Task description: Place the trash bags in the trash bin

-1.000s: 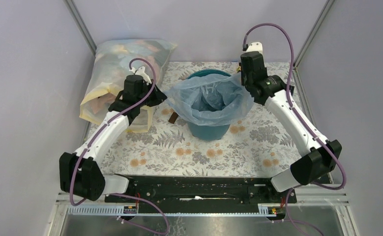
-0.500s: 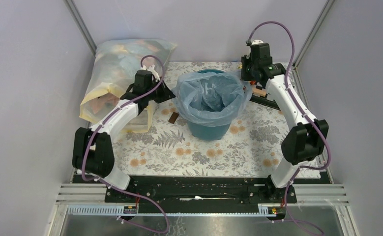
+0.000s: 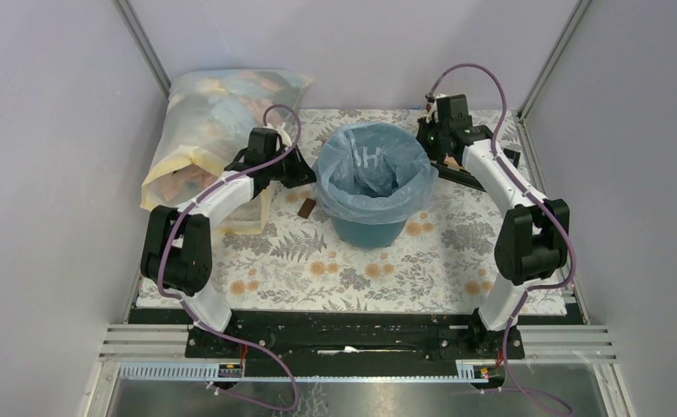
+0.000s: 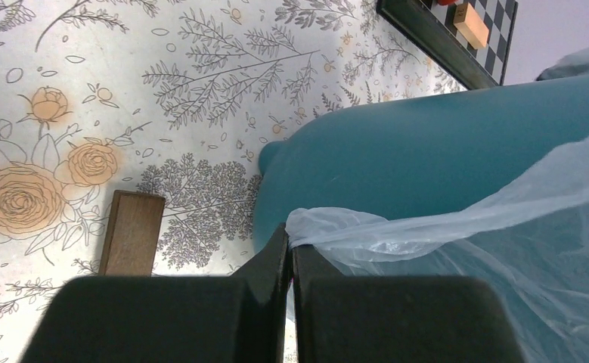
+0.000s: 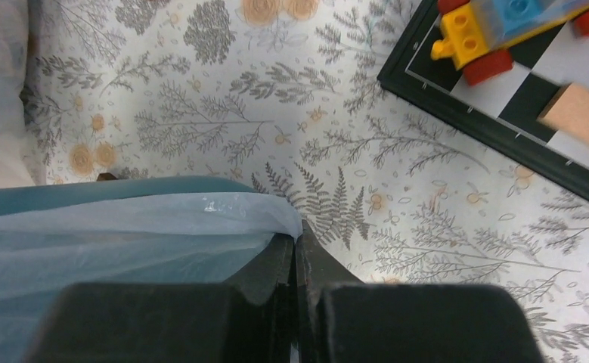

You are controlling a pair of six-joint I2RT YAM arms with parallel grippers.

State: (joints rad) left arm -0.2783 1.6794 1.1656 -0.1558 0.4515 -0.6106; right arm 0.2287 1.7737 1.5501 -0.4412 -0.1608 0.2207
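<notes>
While both arms reach in from either side, here's the layout on the floral-printed tabletop (image 3: 317, 269). Biggest first: one large clear yellowish plastic bag stuffed with cloth (image 3: 204, 122) slumps in the far-left corner. Next, one round teal-blue plastic trash bin (image 3: 368, 230), standing upright near the middle of the far edge, long axis vertical, mouth pointing straight up. Sitting inside it is one thin translucent pale-blue trash bag (image 3: 352, 169), its mouth also open upward, its top spilling outward over the bin's rim all round, white lettering showing on the far inner wall. Over by the far-right corner, one black-framed checkerboard tray (image 5: 442, 102) lies flat.

Now the arms, two of them. The left gripper (image 4: 291, 242) is pressed together, pinching a fold of the blue bag's edge on the bin's left side. The right gripper (image 5: 299, 238) is clamped the same way on the bag's edge at the bin's right side, just by the rim.

One small brown wooden block (image 4: 131, 231) lies on the tabletop just left of the bin's base. On the checkerboard: a yellow toy brick (image 5: 461, 34) and a tan block (image 5: 582, 113).
</notes>
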